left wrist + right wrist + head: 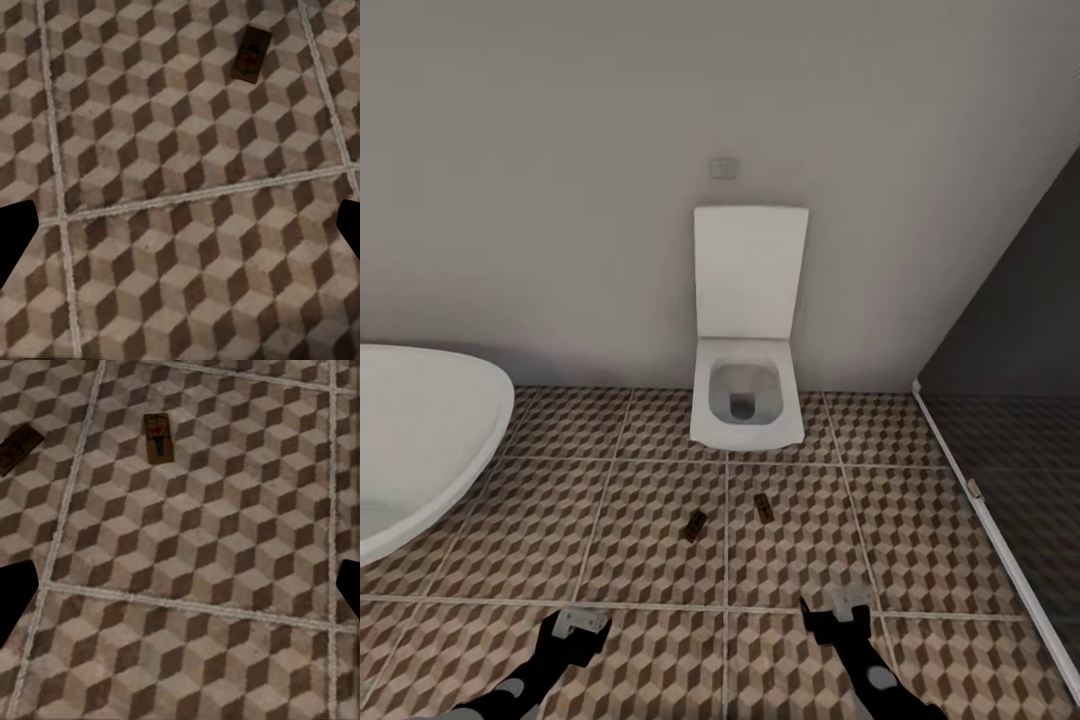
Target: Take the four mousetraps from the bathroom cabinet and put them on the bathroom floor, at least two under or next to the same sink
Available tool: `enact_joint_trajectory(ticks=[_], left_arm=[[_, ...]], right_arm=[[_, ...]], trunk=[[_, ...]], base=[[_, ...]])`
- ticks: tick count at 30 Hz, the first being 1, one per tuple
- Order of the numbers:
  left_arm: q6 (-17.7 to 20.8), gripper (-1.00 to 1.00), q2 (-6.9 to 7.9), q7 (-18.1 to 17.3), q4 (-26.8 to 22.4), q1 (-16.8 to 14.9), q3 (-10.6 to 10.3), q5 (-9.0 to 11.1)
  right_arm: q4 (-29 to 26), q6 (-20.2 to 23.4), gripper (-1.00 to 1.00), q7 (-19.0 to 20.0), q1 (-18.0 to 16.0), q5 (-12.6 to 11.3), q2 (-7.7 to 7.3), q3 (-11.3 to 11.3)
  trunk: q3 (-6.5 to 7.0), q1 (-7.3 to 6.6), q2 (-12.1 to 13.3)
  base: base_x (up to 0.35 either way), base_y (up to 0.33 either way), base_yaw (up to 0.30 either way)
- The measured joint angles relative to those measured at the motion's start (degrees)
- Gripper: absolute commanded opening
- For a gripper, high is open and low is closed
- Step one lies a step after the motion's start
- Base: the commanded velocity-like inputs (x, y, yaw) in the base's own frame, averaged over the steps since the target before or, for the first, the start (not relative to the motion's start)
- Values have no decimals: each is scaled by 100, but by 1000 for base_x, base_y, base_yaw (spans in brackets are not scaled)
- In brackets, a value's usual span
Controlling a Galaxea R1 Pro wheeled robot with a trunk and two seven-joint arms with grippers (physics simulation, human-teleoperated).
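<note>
Open claws (pixel 582 622) (pixel 847 602) before two skewed mousetraps (pixel 695 525) (pixel 763 507)

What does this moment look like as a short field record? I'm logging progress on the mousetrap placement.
mousetraps seen: two, left mousetrap and right mousetrap
resting on: bathroom floor, flat, apart from each other
nearest fixture: toilet, just beyond them
bathtub: at the head view's left
left gripper: jaws open, empty
right gripper: jaws open, empty
</note>
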Motion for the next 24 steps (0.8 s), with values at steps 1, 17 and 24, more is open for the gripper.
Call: enact_joint_trajectory(ticks=[1, 17, 24], left_arm=[[-24, 100, -5, 1, 21, 2, 1, 58], [-144, 100, 45, 15, 117, 51, 12, 361], [-152, 100, 89, 22, 122, 117, 19, 446]], right_arm=[[55, -68, 100, 3, 0, 0, -11, 0], [1309, -1343, 100, 21, 2, 24, -100, -26], [1480, -1646, 100, 24, 22, 19, -216, -24]], trunk=[[18, -22, 40], [305, -373, 682], [431, -527, 963]], base=[[0, 0, 0], [0, 0, 0], [0, 0, 0]])
